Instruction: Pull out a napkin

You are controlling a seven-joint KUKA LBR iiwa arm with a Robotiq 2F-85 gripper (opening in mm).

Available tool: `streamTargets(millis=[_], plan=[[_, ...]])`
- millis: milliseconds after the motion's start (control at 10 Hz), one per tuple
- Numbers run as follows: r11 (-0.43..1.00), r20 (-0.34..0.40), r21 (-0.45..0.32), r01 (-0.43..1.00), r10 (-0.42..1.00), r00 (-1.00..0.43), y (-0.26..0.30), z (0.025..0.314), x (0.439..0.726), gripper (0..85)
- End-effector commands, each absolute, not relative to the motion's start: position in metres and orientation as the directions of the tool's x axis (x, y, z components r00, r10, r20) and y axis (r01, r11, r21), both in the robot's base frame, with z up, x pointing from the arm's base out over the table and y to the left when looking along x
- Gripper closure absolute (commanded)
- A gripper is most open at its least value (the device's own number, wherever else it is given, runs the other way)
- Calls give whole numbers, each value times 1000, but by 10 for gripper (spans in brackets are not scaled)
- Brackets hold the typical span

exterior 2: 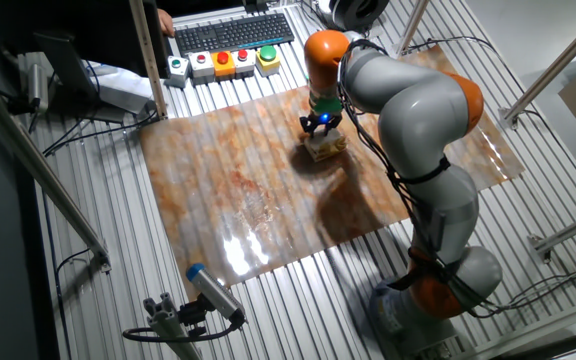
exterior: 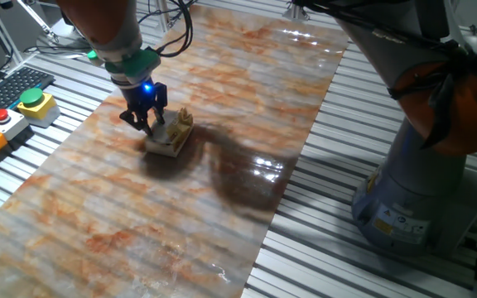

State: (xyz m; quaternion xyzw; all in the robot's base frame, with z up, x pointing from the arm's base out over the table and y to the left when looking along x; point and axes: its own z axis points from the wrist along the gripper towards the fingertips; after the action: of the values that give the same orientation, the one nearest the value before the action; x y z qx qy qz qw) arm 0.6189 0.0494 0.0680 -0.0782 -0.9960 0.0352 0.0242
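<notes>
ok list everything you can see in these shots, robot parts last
box: 1, golden-tan and white, on the mat under the gripper
napkin: white tissue at the box top, partly hidden
mat: 1, marbled orange-brown, glossy, covering the table
table: 1, grey slotted metal
button boxes: several; red, orange, green buttons; far edge
keyboard: 1, black, behind the buttons
arm: 1, grey and orange
gripper: 1, black, blue light, at the box

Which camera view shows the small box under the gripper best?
The fixed view with the yellow button boxes at left shows the box best: near, with its tan and white sides visible under the gripper. The other fixed view shows it small, partly covered by the gripper.
</notes>
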Motion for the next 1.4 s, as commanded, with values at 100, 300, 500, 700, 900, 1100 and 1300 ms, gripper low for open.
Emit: streamTargets(millis=[100,300,500,700,900,1100,1300], plan=[[988,55,-64,138,141,-988,49,68,619,680],[991,68,-47,123,126,-990,49,67,620,850],[994,85,-23,106,108,-991,49,68,621,850],[993,90,-17,113,114,-989,51,74,623,850],[992,106,0,125,124,-987,53,90,626,850],[990,98,23,139,136,-986,50,103,622,850],[988,96,48,147,142,-985,45,117,618,850]])
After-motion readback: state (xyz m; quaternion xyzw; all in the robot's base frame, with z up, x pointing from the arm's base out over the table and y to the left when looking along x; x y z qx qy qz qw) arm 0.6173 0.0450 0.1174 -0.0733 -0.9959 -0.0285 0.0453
